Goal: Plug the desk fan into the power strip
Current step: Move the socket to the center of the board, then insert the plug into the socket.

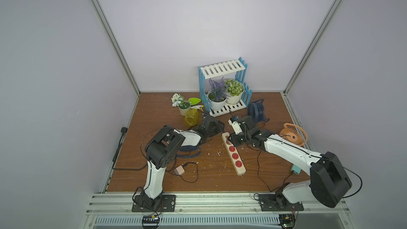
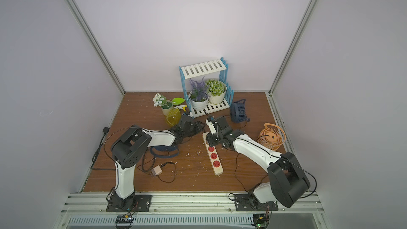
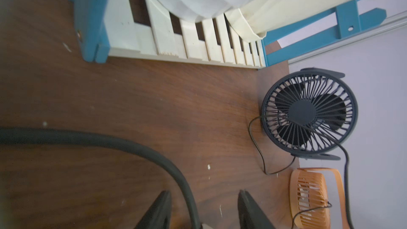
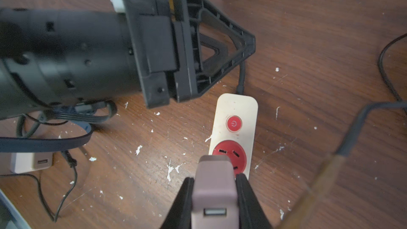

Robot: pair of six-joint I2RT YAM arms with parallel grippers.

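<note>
Looking at the right wrist view, you've got the right jaws clamped on a mauve USB adapter [image 4: 213,186], pinched by its two sides at the bottom middle of the frame. It sits right over the power strip [image 4: 236,109] and covers part of the red socket [image 4: 230,153] next to the red button [image 4: 234,124]. You can't tell from here whether the prongs are in, since the adapter body hides them.

In both top views the power strip [image 1: 233,153] lies flat on the table [image 1: 209,179], just right of centre. It runs diagonally from the middle of the frame down toward the lower right, and its upper end is tucked under your right wrist.

Your left jaws stand apart. In the left wrist view they're at the bottom middle, with the strip's thick black cord [image 3: 114,143] running down between them. Bare wood shows between the cord and one side, so nothing is gripped. In the right wrist view the same jaws show side-on at upper centre, with the tip just above the cord where it leaves the strip.

A dark blue fan [image 1: 256,111] stands upright just beside the blue-and-white shelf [image 1: 222,69]. An orange fan [image 1: 291,137] sits further right, near the table's right edge.
</note>
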